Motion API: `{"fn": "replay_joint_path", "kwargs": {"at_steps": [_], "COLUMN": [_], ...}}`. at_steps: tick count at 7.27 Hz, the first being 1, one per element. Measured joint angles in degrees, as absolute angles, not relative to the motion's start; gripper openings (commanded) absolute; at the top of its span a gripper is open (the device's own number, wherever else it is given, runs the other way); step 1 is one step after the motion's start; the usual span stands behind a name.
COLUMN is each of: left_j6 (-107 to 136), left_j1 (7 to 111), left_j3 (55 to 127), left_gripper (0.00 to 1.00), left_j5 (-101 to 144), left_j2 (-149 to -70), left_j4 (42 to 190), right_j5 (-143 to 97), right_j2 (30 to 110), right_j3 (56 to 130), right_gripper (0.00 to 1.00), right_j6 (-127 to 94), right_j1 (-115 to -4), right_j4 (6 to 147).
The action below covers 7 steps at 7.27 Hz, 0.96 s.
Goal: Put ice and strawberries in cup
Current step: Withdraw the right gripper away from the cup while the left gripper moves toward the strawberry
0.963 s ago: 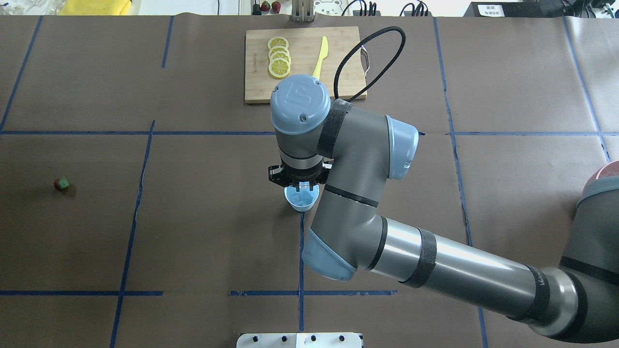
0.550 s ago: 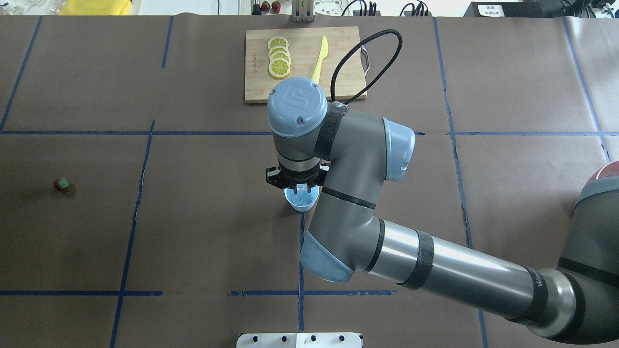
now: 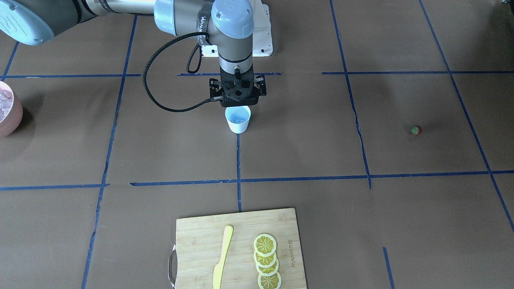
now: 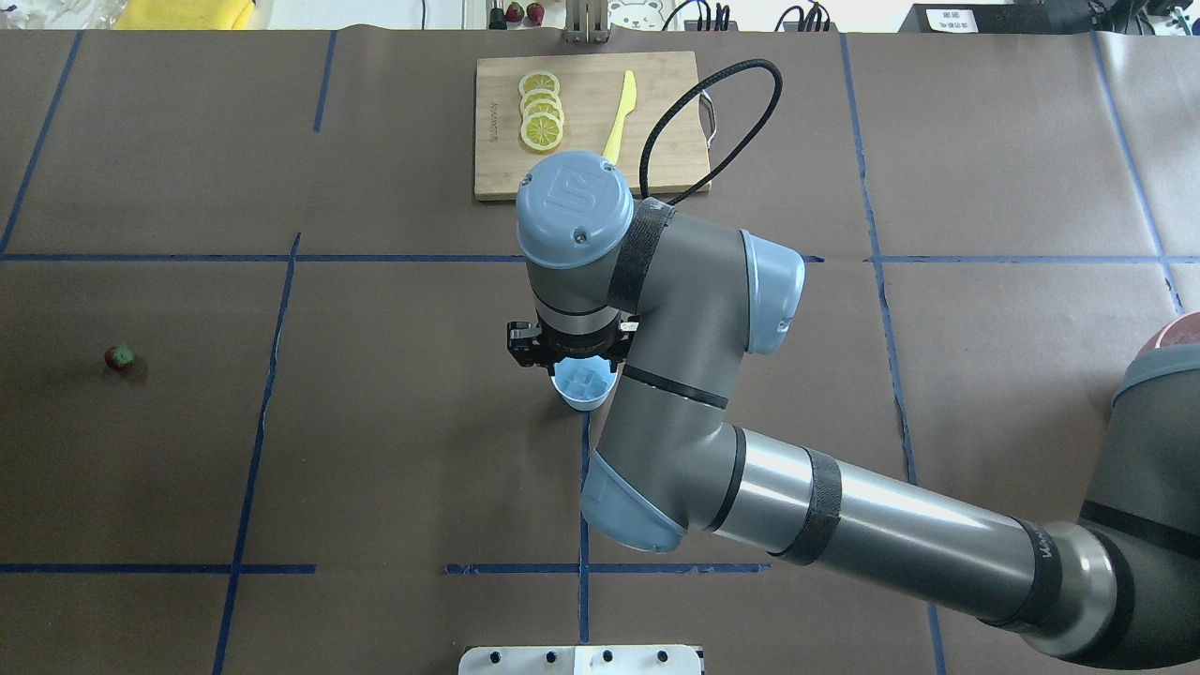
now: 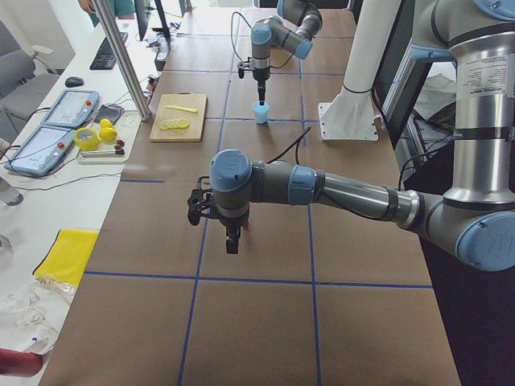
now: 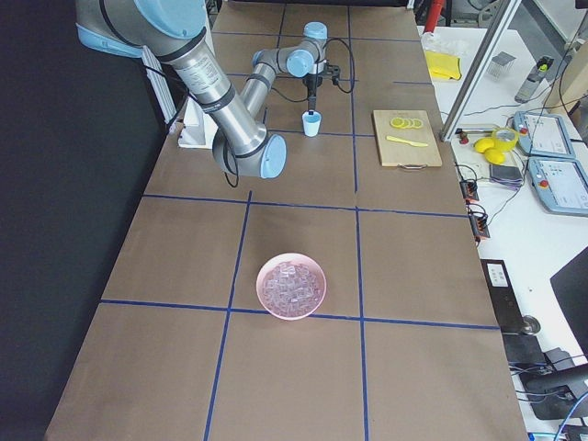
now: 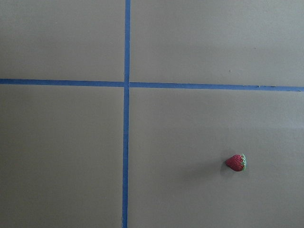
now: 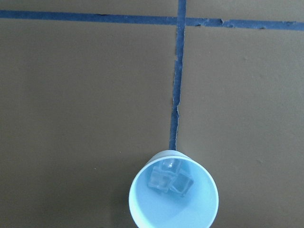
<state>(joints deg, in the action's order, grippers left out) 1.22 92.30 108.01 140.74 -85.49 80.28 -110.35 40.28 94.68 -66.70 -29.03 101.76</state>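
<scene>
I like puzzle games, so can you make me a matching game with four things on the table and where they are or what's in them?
Things: 1 cup; 2 strawberry; 3 lemon slices; 4 pink bowl.
Places: A on the cutting board; B alone on the bare table; C heaped with ice; D below the right gripper, a few ice cubes inside.
Pairs: 1-D, 2-B, 3-A, 4-C.
</scene>
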Motion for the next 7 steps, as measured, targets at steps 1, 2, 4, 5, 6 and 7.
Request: {"fn": "replay_joint_path", "kwargs": {"at_steps": [1, 2, 4, 5, 6, 7], "left_j6": [2.2, 5.4, 14.1, 18.6, 23.4, 28.9], "left_j1": [91.8, 89.9, 84.4, 81.8, 78.9, 75.2], "left_j3": [108.6, 109.9, 113.5, 114.2, 114.5, 114.3], "left_gripper": [1.0, 1.0, 1.0, 1.0, 1.0, 1.0], "left_j5": [140.6, 140.0, 137.9, 137.4, 136.5, 134.4], "left_j2": [-85.5, -85.4, -84.7, -84.0, -82.5, -80.9], "left_j4": [80.7, 81.4, 83.6, 86.3, 91.0, 96.9], "right_j5": [-110.8, -111.0, -112.1, -113.3, -114.6, -116.2], "right_j2": [43.0, 46.8, 53.4, 56.1, 58.7, 61.3], "right_j3": [99.8, 105.3, 111.7, 113.4, 114.5, 115.1], "right_gripper": [1.0, 1.0, 1.0, 1.0, 1.0, 1.0], "right_j6": [-66.2, -65.0, -59.5, -56.2, -52.9, -49.3], "right_j1": [-30.8, -33.1, -38.5, -41.3, -44.2, -47.2], "right_j4": [103.3, 104.8, 105.6, 105.5, 105.3, 105.2]}}
